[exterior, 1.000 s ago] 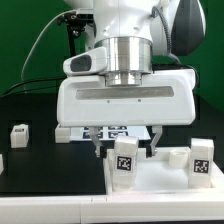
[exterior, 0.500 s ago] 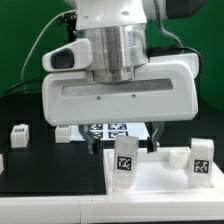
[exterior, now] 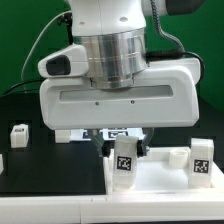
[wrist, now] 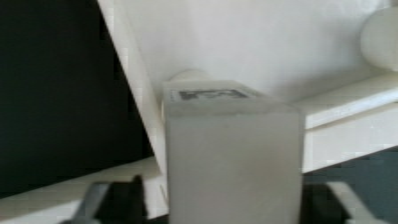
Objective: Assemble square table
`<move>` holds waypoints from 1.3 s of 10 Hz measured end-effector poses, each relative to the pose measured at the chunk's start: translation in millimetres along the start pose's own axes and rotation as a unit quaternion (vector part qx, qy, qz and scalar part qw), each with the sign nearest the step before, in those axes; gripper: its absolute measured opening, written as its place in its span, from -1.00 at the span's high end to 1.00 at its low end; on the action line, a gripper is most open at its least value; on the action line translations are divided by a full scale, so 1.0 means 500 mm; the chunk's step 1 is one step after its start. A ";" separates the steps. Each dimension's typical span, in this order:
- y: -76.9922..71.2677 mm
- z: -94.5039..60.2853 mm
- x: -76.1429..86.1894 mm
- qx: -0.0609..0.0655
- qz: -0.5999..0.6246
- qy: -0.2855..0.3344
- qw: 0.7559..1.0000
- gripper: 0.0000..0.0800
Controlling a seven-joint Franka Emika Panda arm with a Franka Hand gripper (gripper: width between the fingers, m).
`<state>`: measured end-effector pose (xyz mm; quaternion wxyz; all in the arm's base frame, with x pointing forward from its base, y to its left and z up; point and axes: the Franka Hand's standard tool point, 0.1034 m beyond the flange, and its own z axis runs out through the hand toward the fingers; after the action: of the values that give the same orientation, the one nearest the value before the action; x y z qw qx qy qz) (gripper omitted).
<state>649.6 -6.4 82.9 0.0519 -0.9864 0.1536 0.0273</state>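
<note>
**End effector** (exterior: 126, 150): spread. One finger stands on each side of an upright leg (exterior: 125, 163). The wrist view shows a narrow gap on the left side only, so it judges as not yet pinching.

**Leg, tagged:** stands on the panel (exterior: 150, 188) at its near corner on the exterior view's left.

**Panel, white, rimmed:** lies along the worktop (exterior: 40, 150) edge nearest the exterior camera.

**Second leg** (exterior: 203, 161): upright at the panel's near corner on the exterior view's right.

**Loose leg** (exterior: 18, 133): lies on bare worktop, towards the edge on the exterior view's left and well apart from the panel.

**Marker board** (exterior: 118, 133): lies behind the fingers and is mostly hidden by the arm (exterior: 115, 60).

**Hazards, as judged:**
- If the fingers close off-centre, one would touch first and could tip or twist the leg in its corner.
- Coming down too low could press a fingertip onto the panel rim and shift the panel.
- A grip taken too high might let the leg slip when it is lifted.

**View differences:**
- The wrist view alone shows the leg (wrist: 231, 150) in the end effector (wrist: 231, 202), with the gap beside it and the tag on its end.
- The exterior view alone shows the other legs, the marker board and where the panel lies on the worktop.
</note>
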 end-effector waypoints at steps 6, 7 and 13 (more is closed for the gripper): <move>0.012 0.003 -0.001 -0.010 0.354 0.031 0.935 0.29; 0.017 0.003 -0.002 -0.002 0.427 0.033 0.904 0.29; 0.011 0.001 -0.006 0.028 0.473 0.055 0.879 -0.12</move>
<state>645.1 -10.9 82.1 0.0518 -0.7946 0.6049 -0.0097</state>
